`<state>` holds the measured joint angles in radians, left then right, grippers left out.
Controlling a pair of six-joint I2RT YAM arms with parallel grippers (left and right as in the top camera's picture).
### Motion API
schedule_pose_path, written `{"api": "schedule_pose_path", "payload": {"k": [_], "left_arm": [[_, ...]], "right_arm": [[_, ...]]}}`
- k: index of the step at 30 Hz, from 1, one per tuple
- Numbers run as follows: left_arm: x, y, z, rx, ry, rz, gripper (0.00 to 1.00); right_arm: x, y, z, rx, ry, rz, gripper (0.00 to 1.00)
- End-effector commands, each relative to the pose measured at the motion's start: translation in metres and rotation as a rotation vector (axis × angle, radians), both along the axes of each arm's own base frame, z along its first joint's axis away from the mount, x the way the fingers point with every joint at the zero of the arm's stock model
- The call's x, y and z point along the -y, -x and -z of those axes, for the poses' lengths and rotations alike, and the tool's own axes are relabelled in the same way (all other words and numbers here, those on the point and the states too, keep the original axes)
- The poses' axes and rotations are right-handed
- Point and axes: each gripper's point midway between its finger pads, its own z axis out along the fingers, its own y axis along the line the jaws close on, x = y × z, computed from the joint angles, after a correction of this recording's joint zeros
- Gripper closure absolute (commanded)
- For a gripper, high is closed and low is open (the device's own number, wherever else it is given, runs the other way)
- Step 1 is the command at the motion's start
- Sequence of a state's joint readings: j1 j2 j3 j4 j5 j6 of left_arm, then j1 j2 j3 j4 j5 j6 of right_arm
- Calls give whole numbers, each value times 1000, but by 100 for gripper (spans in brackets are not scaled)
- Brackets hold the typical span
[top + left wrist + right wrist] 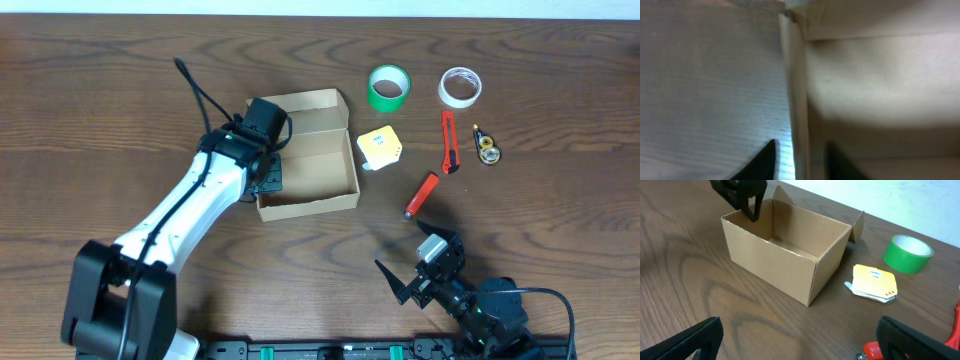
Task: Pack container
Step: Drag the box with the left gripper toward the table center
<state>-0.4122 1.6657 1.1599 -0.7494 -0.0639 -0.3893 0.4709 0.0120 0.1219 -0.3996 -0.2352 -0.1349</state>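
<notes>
The container is a tan cardboard box, open, with its flap lid folded back at the far side. It also shows in the right wrist view and the left wrist view. My left gripper is open and straddles the box's left wall, one finger inside and one outside, with a small gap on each side. My right gripper is open wide and empty, well above the table in front of the box.
Right of the box lie a yellow pad, a green tape roll, a white tape roll, a red box cutter, a red marker and a small yellow-black dispenser. The marker's end lies by my right finger.
</notes>
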Motion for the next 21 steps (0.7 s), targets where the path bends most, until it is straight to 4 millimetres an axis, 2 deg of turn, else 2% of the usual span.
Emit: {"api": "schedule_pose_path", "payload": {"k": [1,3,8,13,21], "left_arm": [[-6,-3,12,-13,-34,5,83],[-5,-9,10,10,-37,20,89],[-5,-20,6,61,-54,52,94],[-5,-29,3,100,-68,82,94],[-7,-30,3,102,-60,49,94]], "right_arm": [[-2,1,1,-7,-12,-5,1],[-2,1,1,-7,-12,-5,1],[-2,1,1,-7,-12,-5,1],[-2,1,1,-7,-12,-5,1],[-2,1,1,-7,-12,-5,1]]}}
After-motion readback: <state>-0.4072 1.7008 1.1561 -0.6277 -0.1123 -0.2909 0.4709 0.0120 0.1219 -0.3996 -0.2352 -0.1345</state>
